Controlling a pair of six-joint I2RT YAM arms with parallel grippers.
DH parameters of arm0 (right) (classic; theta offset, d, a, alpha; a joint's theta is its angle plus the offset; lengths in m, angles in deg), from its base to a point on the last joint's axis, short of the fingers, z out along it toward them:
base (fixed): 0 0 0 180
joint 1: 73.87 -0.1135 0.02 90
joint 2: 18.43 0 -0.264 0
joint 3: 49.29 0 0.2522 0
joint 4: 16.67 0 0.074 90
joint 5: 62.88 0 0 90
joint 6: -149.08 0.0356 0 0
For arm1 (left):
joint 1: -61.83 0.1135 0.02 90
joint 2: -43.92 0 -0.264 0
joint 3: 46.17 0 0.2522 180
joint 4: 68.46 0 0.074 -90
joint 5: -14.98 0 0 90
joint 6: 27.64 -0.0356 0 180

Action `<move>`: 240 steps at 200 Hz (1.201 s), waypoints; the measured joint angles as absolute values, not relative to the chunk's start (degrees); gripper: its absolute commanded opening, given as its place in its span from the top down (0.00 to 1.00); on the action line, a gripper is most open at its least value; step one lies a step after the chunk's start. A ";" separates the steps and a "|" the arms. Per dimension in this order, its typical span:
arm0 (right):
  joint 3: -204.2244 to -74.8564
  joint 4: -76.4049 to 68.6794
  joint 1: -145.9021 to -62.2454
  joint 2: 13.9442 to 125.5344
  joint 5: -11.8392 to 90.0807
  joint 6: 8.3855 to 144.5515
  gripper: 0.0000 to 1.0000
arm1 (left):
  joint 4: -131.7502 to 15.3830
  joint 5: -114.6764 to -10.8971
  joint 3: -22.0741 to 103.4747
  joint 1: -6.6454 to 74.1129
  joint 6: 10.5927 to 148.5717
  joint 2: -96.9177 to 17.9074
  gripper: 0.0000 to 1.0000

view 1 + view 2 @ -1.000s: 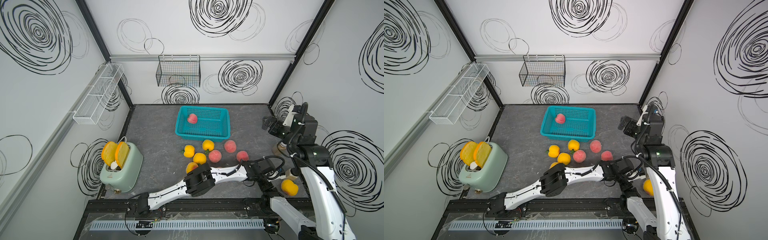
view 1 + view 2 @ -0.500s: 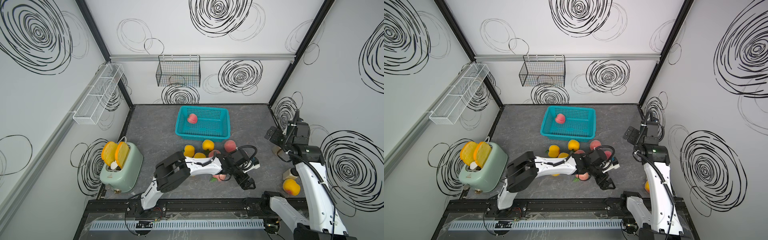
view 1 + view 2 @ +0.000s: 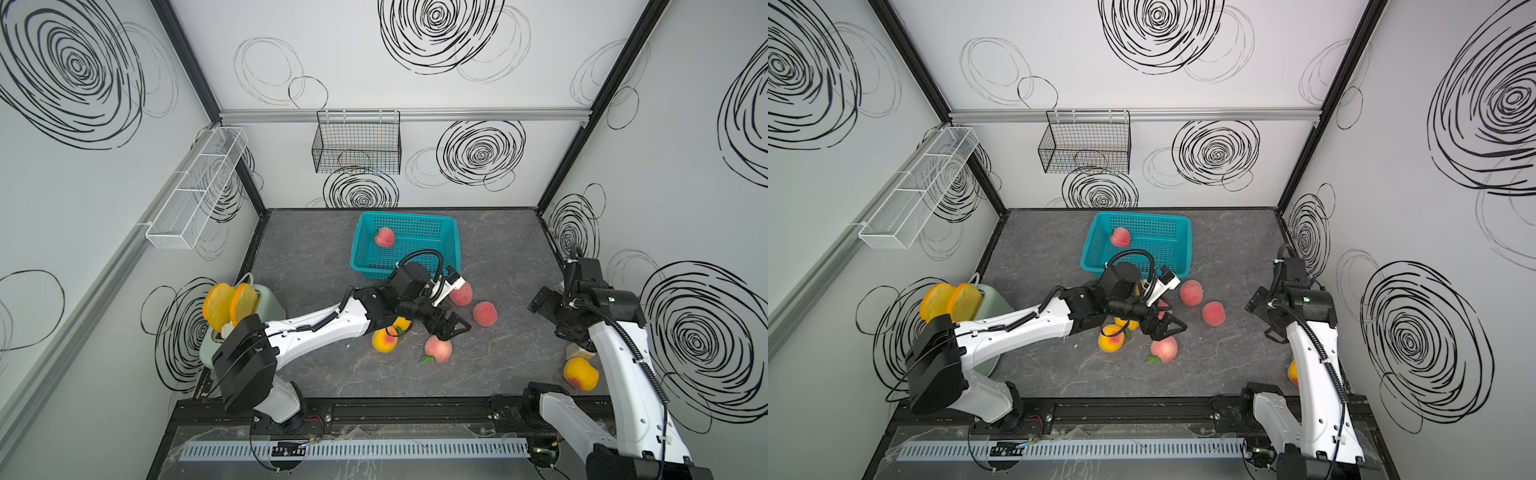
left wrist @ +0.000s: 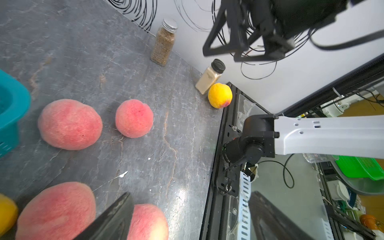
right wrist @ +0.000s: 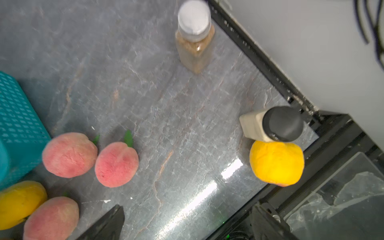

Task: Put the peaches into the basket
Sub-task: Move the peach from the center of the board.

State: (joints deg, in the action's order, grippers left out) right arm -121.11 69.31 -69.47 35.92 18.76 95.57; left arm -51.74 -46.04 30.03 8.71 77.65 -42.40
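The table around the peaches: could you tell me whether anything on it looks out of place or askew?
One yellow peach lies apart from the rest, in the front right corner of the table. It rests against a black-capped jar that seems to lean. Nothing looks spilled or damaged.

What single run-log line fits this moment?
left jaws: open above the peaches | right jaws: open, empty | basket: one peach inside

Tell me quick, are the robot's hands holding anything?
Left gripper: fingers open, holding nothing.
Right gripper: fingers open, holding nothing.
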 measured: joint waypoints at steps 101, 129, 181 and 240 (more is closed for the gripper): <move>-111.98 68.18 -94.06 58.54 14.28 107.70 0.01 | -40.07 -42.15 32.94 18.87 72.41 -38.77 0.09; -112.76 68.62 -94.17 60.49 13.12 105.50 0.01 | -39.81 -41.59 32.72 21.19 72.21 -38.03 0.09; -118.82 66.87 -95.39 64.14 14.30 98.87 0.01 | -39.78 -40.95 31.82 22.68 72.21 -37.83 0.08; -119.87 63.89 -97.68 59.94 20.79 94.57 0.01 | -40.59 -41.00 30.62 25.26 72.84 -37.83 0.09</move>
State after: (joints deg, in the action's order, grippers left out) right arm -119.87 63.89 -97.68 59.94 20.79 94.57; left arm -40.59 -41.00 30.62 25.26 72.84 -37.83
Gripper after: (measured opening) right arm 0.992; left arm 0.914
